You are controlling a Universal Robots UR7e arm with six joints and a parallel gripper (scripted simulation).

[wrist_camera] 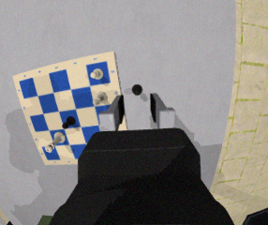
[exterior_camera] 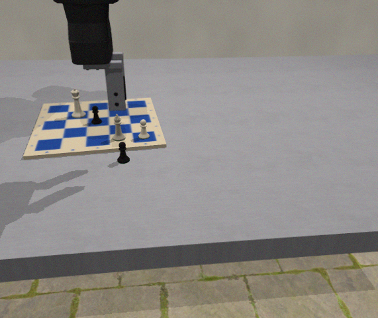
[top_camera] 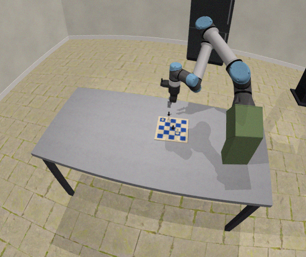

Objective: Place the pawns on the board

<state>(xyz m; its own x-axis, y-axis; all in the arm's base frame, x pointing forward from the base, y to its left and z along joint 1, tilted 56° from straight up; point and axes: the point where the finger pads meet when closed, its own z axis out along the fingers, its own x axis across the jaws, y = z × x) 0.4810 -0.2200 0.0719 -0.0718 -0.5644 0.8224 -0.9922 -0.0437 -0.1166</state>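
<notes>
The blue-and-cream board (top_camera: 172,130) lies on the grey table. A black pawn (exterior_camera: 123,152) stands upright on the table just off the board's edge; it also shows in the top view (top_camera: 169,113) and in the wrist view (wrist_camera: 137,89). A white pawn (exterior_camera: 143,129) stands upright on the board's corner square nearest that pawn. A white bishop (exterior_camera: 118,128), a second black pawn (exterior_camera: 95,115) and a white queen (exterior_camera: 76,103) also stand on the board. My gripper (wrist_camera: 137,102) hangs open and empty, well above the table, almost over the off-board black pawn.
A tall green box (top_camera: 243,133) stands on the table to the right of the board, at the arm's base. Dark pillars stand on the floor behind the table.
</notes>
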